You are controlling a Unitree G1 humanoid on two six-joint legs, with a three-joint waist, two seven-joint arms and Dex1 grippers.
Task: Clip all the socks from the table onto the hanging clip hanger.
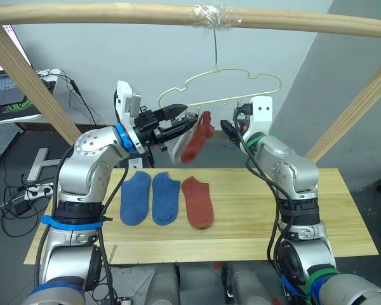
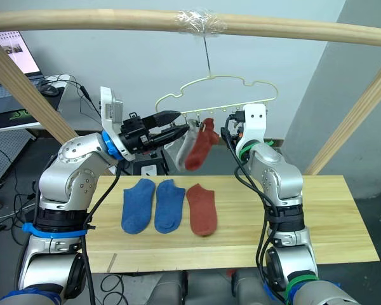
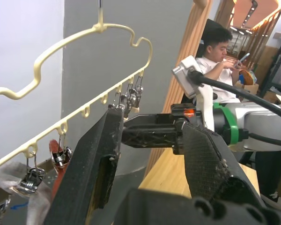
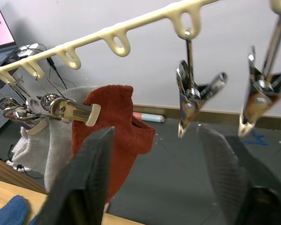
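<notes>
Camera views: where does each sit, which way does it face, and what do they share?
Head eye views: look forward and down over both arms at the table and clip hanger.
Left wrist view: along the open left gripper toward the hanger's clips.
Right wrist view: along the open right gripper at the clipped rust-red sock.
All share the hanger.

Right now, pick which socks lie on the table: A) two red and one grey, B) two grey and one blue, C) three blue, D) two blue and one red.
D: two blue socks and one red sock lie side by side on the table; another red sock and two grey ones hang from the hanger.
</notes>
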